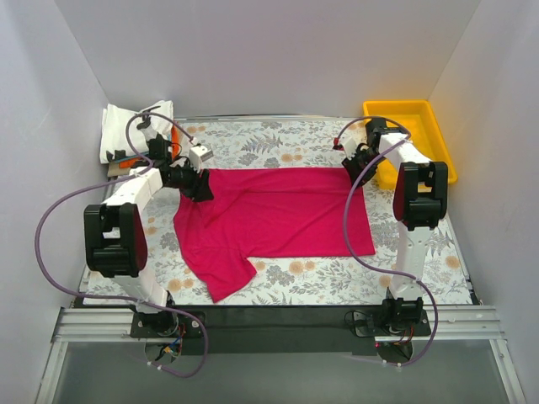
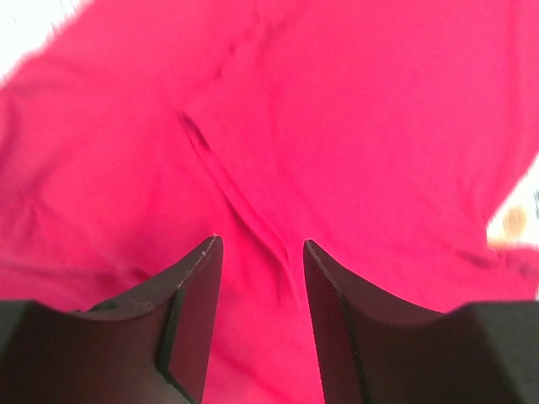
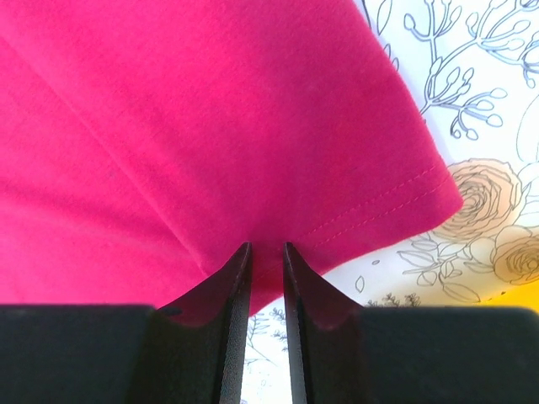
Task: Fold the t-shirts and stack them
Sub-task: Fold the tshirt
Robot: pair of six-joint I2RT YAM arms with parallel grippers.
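Note:
The magenta-red t-shirt (image 1: 269, 215) lies spread on the floral table, one sleeve pointing to the near left. My left gripper (image 1: 200, 189) is at the shirt's far left corner; in the left wrist view (image 2: 261, 244) its jaws stand apart over the cloth (image 2: 354, 126), with a raised crease running between them. My right gripper (image 1: 358, 168) is at the shirt's far right corner; in the right wrist view (image 3: 266, 246) its jaws are nearly closed on the stitched hem (image 3: 253, 126). A white folded shirt (image 1: 126, 126) and an orange one (image 1: 174, 139) sit at the back left, partly hidden by the left arm.
A yellow plastic tray (image 1: 413, 118) stands at the back right, beside the right arm. White walls close in the table on three sides. The floral cloth (image 1: 337, 278) shows in front of the shirt.

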